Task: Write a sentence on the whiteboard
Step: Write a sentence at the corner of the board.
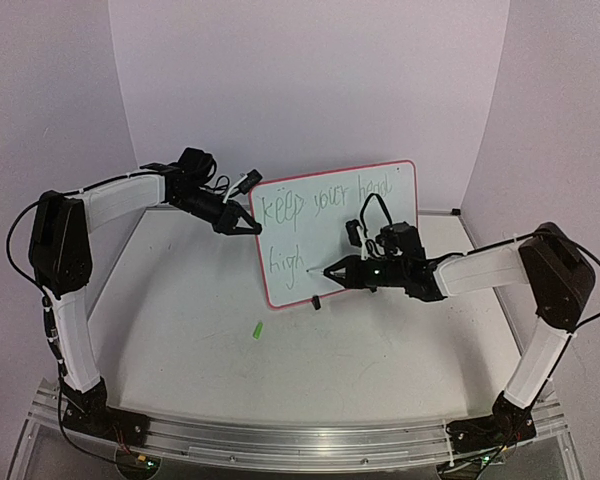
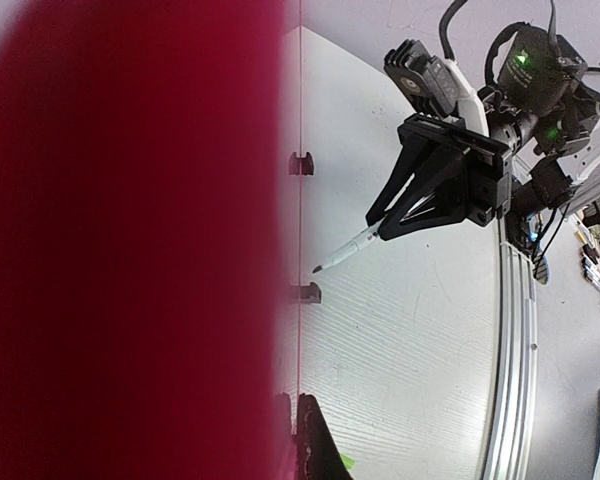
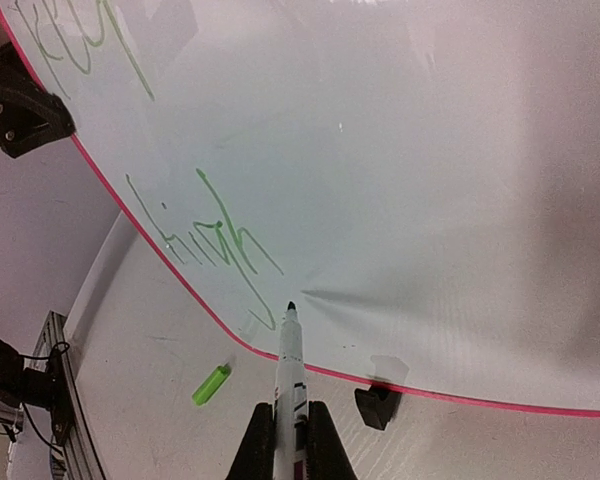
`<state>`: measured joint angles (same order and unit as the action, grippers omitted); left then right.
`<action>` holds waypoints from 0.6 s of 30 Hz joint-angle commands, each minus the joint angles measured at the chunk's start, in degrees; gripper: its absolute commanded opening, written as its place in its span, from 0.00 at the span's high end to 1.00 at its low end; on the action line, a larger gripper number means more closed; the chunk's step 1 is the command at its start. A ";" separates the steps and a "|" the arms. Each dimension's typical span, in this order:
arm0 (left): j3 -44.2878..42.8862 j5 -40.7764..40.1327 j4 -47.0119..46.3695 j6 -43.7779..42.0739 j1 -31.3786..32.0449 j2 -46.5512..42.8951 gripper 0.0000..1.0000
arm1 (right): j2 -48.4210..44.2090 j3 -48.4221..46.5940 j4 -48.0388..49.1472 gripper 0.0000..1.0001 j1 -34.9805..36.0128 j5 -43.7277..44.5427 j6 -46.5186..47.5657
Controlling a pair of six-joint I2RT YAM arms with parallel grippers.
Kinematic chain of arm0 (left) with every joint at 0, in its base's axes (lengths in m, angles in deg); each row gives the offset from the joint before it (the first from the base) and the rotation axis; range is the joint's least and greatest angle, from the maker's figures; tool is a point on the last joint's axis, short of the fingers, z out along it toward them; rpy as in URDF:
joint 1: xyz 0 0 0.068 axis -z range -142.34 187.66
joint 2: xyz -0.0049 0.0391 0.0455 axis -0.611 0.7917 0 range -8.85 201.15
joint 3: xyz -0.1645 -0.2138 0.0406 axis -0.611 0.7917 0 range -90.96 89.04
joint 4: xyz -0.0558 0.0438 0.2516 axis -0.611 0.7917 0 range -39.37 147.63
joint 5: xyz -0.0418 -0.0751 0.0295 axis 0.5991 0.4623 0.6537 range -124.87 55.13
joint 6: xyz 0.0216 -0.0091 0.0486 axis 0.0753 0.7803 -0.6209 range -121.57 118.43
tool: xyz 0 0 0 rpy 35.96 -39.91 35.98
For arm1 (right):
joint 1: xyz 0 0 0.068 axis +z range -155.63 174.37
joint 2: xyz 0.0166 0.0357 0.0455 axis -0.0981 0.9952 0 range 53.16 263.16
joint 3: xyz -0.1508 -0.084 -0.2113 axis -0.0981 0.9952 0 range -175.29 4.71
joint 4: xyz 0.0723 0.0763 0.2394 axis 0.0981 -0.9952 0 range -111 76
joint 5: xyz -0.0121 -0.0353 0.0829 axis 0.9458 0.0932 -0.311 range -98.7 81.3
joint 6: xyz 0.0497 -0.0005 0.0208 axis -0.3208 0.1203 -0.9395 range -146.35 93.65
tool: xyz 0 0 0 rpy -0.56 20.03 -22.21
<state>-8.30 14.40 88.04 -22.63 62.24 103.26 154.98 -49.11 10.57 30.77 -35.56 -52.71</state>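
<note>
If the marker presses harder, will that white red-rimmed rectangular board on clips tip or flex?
Probably stiff: the red-rimmed whiteboard stands flat, unbowed. Likely tippy alone, on two small black clip feet. The left gripper clamping its edge should steady it.

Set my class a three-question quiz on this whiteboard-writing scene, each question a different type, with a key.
1. True or false: the whiteboard lies flat.
2. Which arm holds the marker? A. left B. right C. neither
3. Fill in: the last green word written on the board is ____.

Key
1. False: it stands upright, with the left gripper pinching its left edge.
2. B: the right gripper is shut on it, with the tip close to the board.
3. high
</note>
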 commanded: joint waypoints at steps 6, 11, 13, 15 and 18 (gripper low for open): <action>1.15 -2.32 1.44 -2.36 1.52 -1.65 1.00 | -4.46 1.92 2.23 1.00 -0.19 3.92 0.08; 1.16 -2.34 1.41 -2.33 1.52 -1.55 1.00 | -3.21 0.77 2.16 1.00 -0.19 4.03 -0.09; 1.16 -2.34 1.43 -2.39 1.52 -1.51 1.00 | -2.59 0.29 2.22 1.00 -0.19 3.99 -0.01; 1.11 -2.33 1.40 -2.33 1.52 -1.46 1.00 | -2.05 -0.25 2.13 1.00 -0.19 3.84 -0.01; 1.09 -2.33 1.40 -2.37 1.53 -1.41 1.00 | -1.22 -0.99 2.09 1.00 -0.19 3.61 0.00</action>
<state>-8.30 14.34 88.06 -22.65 62.35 103.17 152.15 -47.50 11.27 30.77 -32.41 -52.76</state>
